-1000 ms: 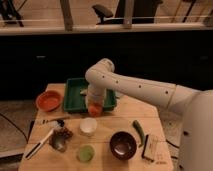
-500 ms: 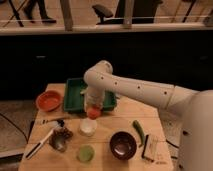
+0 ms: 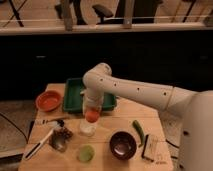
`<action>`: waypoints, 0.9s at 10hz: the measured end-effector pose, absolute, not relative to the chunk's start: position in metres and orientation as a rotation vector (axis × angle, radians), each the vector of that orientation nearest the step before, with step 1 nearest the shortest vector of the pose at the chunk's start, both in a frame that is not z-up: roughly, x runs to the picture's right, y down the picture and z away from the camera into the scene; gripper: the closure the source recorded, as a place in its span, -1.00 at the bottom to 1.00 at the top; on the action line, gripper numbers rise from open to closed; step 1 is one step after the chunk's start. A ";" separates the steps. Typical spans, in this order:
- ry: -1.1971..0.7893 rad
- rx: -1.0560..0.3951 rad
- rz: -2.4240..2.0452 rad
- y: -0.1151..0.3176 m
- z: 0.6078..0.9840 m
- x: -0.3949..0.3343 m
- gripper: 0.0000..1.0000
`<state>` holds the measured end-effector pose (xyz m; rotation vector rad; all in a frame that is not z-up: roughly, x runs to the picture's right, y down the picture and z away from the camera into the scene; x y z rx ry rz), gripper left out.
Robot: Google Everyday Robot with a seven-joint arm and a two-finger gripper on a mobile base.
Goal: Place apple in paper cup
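The apple [image 3: 91, 117] is held in the hand [image 3: 91, 112], just above the paper cup [image 3: 87, 130] on the counter [image 3: 115, 119]. It should be centred over the mouth and lowered gently before being released.

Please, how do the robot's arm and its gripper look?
The arm is white, made of thick rounded tubes with bulging joints and a row of small dark dots along one link. The gripper, above the paper cup, looks pale too.

Dark wall [image 3: 45, 60], wooden table [image 3: 122, 116], dim light
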<state>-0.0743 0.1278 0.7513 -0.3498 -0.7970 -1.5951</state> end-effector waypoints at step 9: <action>-0.870 -0.352 -1.602 0.144 0.750 -0.080 0.96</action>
